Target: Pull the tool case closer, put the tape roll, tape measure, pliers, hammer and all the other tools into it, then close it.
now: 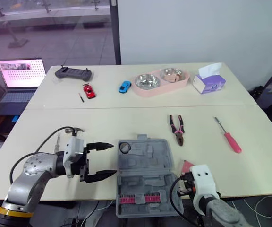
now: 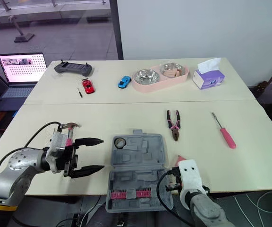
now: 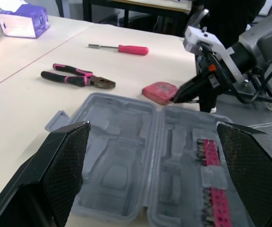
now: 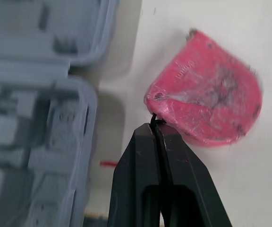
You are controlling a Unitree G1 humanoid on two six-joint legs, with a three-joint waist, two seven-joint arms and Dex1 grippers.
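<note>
The grey tool case (image 1: 145, 177) lies open at the table's front edge, with the tape roll (image 1: 124, 147) in its far left corner. My left gripper (image 1: 101, 161) is open just left of the case, at nothing. The hammer (image 2: 70, 126) lies partly hidden behind that arm. The red tape measure (image 4: 207, 101) lies on the table right of the case. My right gripper (image 4: 156, 125) is shut, pinching a thin black strap at the tape measure's edge. Farther back lie the pliers (image 1: 176, 128) and a pink-handled screwdriver (image 1: 229, 136).
At the back stand a pink double bowl (image 1: 160, 81), a tissue box (image 1: 208, 81), a red toy car (image 1: 89, 91), a blue one (image 1: 124, 87) and a grey controller (image 1: 73, 73). A laptop (image 1: 20, 75) sits off the table's left end.
</note>
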